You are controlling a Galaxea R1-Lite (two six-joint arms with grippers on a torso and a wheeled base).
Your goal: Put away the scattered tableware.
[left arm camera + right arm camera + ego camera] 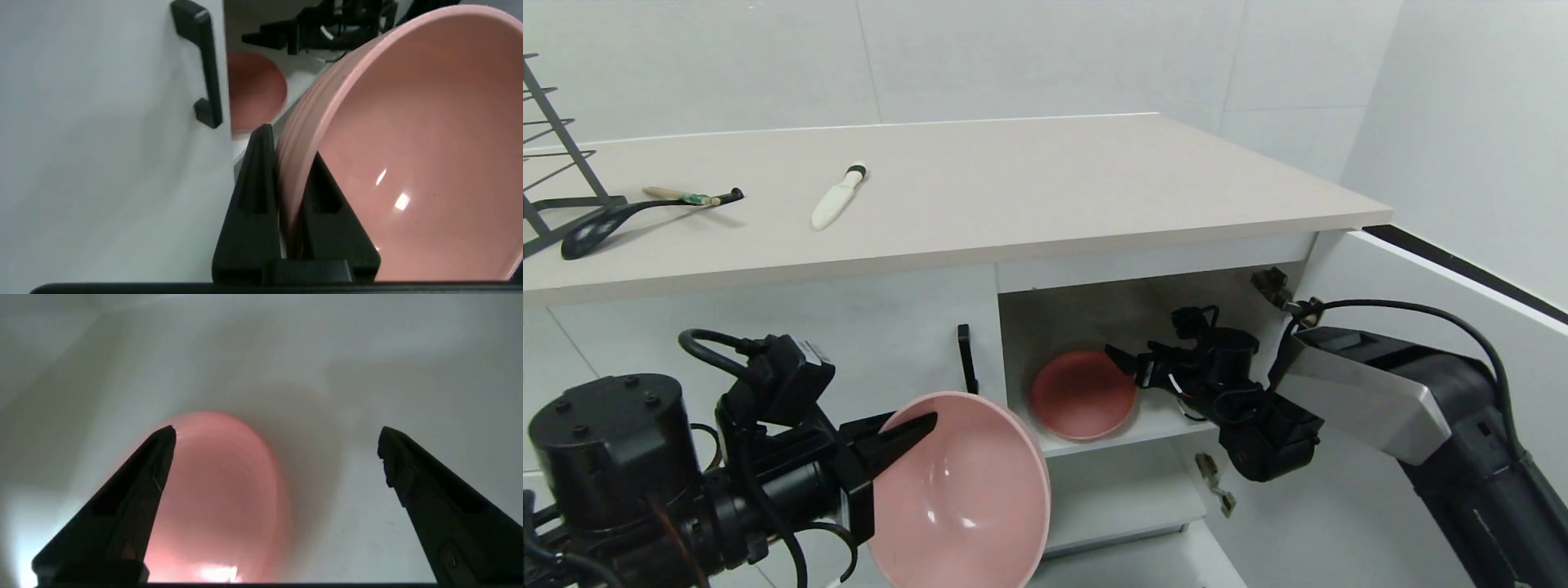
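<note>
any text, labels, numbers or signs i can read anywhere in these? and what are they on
None: no text can be read in any view.
The pink bowl in the left gripper, the pink dish inside the cabinet, and the white utensil and black spoon on the countertop show no print.
The green band on the wooden utensil is too small to tell.

**Camera Placement**

The head camera sits high and faces forward and down, covering the counter [1054,180] and the open cabinet [1078,318] beneath it from mid range. The left wrist camera sights along the left gripper [286,147] at very close range, toward the cabinet opening. The right wrist camera looks out past the right gripper [275,437] into the cabinet interior, close in. All three views share the red dish [1083,394] on the shelf [1111,441].
</note>
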